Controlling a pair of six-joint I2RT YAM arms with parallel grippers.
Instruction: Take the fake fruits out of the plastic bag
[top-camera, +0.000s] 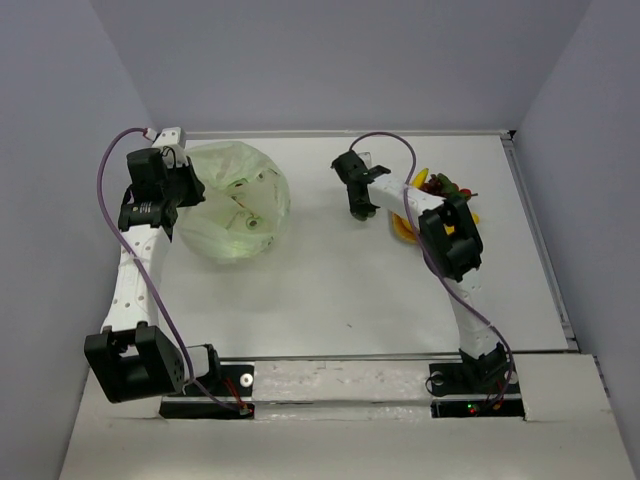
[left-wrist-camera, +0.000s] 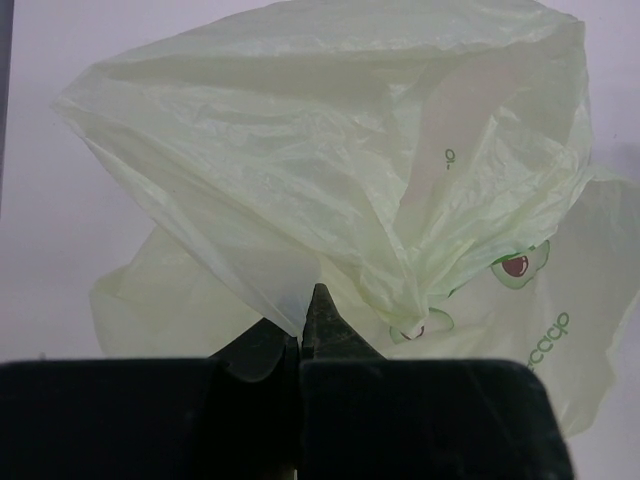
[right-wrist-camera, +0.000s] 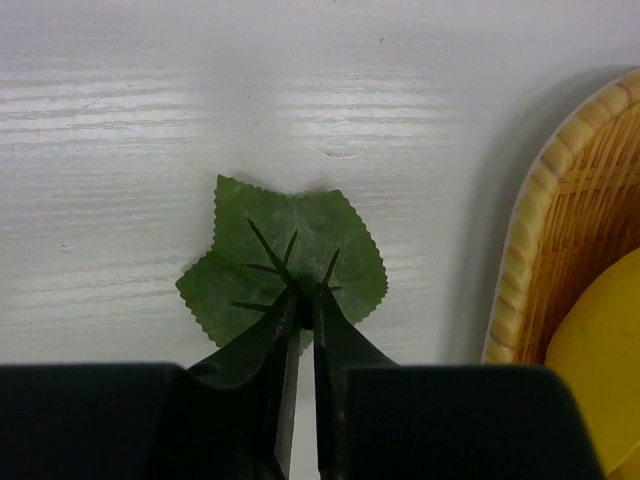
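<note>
The plastic bag (top-camera: 235, 205) lies at the back left, pale green and puffed up; no fruit shows through it. My left gripper (top-camera: 190, 188) is at its left edge, and in the left wrist view my left gripper (left-wrist-camera: 305, 318) is shut on a fold of the bag (left-wrist-camera: 350, 150). My right gripper (top-camera: 362, 207) is just above the table, left of the basket; in the right wrist view my right gripper (right-wrist-camera: 305, 295) is shut on the stem of a flat green fake leaf (right-wrist-camera: 285, 250). Yellow bananas (top-camera: 421, 181) and a dark grape bunch (top-camera: 447, 187) lie at the back right.
The fruits rest in a tan woven basket (top-camera: 403, 231), partly hidden by my right arm. Its rim (right-wrist-camera: 560, 200) and a yellow fruit (right-wrist-camera: 600, 340) show at the right of the right wrist view. Walls close the table at the back and on both sides.
</note>
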